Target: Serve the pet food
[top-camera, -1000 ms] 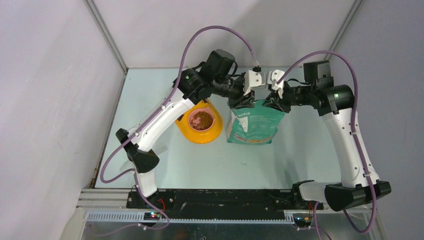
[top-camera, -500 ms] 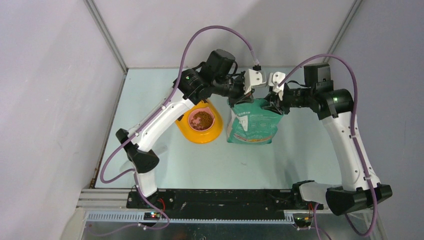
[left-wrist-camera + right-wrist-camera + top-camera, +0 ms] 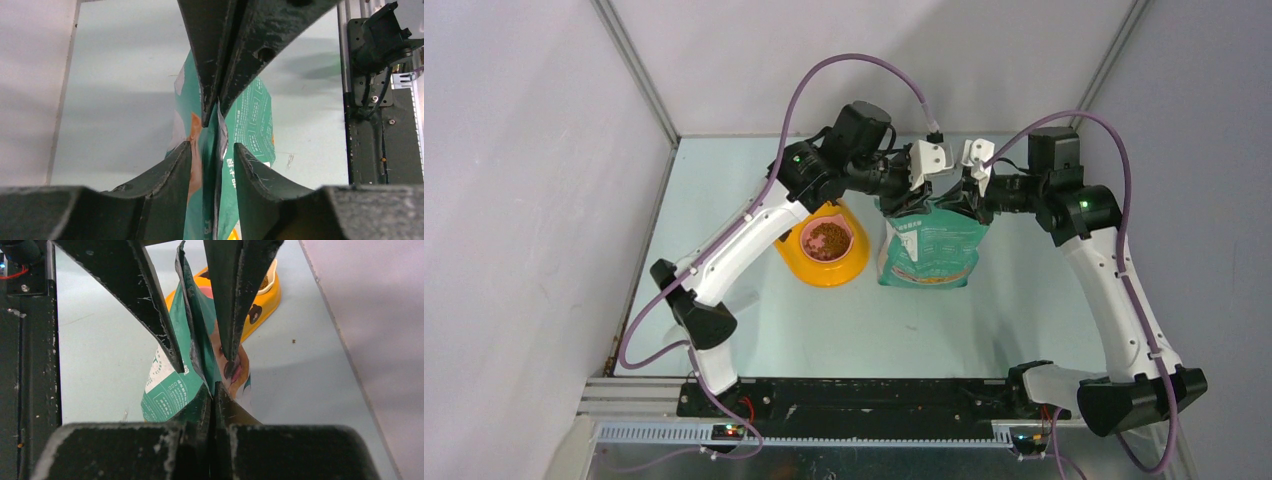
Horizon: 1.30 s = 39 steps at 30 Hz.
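Observation:
The green-and-white pouch (image 3: 929,250) stands upright on the table, right of the yellow feeder (image 3: 809,270). Brown pet food (image 3: 827,238) fills the feeder's pink bowl. My right gripper (image 3: 967,203) is shut on the right part of the pouch's top edge; in the right wrist view its jaws (image 3: 215,390) are pinched flat on the pouch (image 3: 170,390). My left gripper (image 3: 912,203) is at the left part of the top edge. In the left wrist view (image 3: 212,146) its fingers (image 3: 172,170) stand apart, with the pouch (image 3: 255,110) edge between them untouched.
The feeder (image 3: 265,295) lies just behind the pouch in the right wrist view; its second bowl shows partly behind my left gripper's finger. A stray pellet (image 3: 293,341) lies near the back wall. A black rail (image 3: 854,395) runs along the near edge.
My right arm has shifted a little left and back, still holding the pouch top. The pouch's top edge has moved slightly with it. The left arm has barely moved.

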Each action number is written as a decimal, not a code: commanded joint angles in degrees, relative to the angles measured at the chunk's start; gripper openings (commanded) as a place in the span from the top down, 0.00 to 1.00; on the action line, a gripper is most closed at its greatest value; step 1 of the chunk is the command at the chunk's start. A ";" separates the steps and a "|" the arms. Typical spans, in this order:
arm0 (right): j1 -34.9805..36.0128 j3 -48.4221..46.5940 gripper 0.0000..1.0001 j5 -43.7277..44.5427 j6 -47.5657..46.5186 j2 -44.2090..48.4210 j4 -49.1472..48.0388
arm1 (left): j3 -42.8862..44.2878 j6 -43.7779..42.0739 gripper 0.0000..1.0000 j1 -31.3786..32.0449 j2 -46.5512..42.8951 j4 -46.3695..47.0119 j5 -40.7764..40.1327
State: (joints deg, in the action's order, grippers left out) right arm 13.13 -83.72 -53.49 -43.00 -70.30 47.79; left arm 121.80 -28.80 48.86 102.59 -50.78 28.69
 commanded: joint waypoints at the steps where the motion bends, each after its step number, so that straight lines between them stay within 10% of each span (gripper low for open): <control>1: -0.06 -0.13 1.00 -5.26 3.17 -0.66 -3.74 | 0.24 -2.66 0.58 -1.46 -3.30 -2.57 1.05; 10: -1.26 -1.97 1.00 -5.31 1.86 -1.00 -1.44 | -1.40 -5.22 0.99 -5.77 -4.43 -8.16 2.83; 13: -1.69 -2.48 1.00 -5.42 1.47 -1.02 -0.66 | -2.09 -5.59 1.00 -6.37 -5.69 -8.45 1.38; 17: -1.96 -2.67 1.00 -5.40 0.92 -0.94 0.52 | -5.25 -6.00 0.73 -6.74 -7.88 -6.74 -0.54; 27: -1.12 -2.49 0.97 -4.77 3.42 -1.31 -1.50 | -5.92 -4.87 1.00 -6.99 -8.50 -6.89 1.73; 33: 2.91 -1.73 0.58 -2.29 6.24 -2.51 -4.32 | -6.09 -3.41 1.00 -7.08 -8.78 -5.70 2.45; 39: 5.15 -2.70 0.72 -1.09 11.71 -5.45 -8.58 | -6.07 -2.33 1.00 -7.08 -9.14 -5.16 3.10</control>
State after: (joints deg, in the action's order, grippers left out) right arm 17.34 -84.29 -55.90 -35.75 -73.65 43.48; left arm 115.70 -32.71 42.48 96.62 -57.89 30.81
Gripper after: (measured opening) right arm 0.366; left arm 0.010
